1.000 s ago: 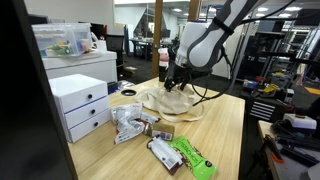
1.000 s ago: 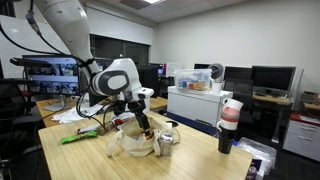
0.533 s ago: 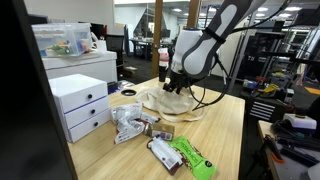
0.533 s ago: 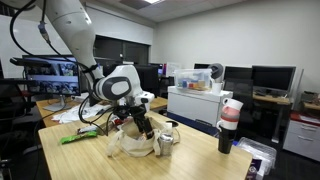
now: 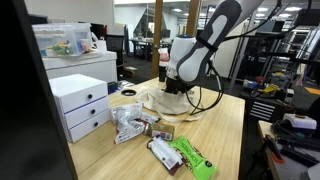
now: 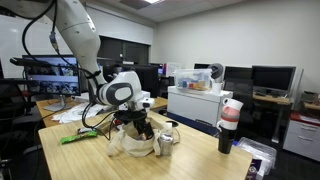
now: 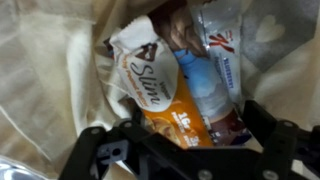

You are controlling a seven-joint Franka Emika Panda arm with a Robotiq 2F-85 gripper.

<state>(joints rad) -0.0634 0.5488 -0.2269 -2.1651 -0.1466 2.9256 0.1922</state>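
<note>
Wrist view: jaws wide and empty, set either side of an orange snack packet (image 7: 162, 98) inside the cloth bag (image 7: 45, 90) on the surface (image 5: 225, 135). Arm (image 5: 190, 55) had sunk lower within the last second, closing on it.

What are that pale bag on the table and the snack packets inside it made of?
Bag: probably thin, soft cloth, cream and opaque. It slumps in loose folds, though thin plastic is possible.
Orange and white packet: seems to be printed plastic film, creased and with a slight sheen.
Blue and white packet: likely the same glossy film wrapper, but the view is blurred.
</note>
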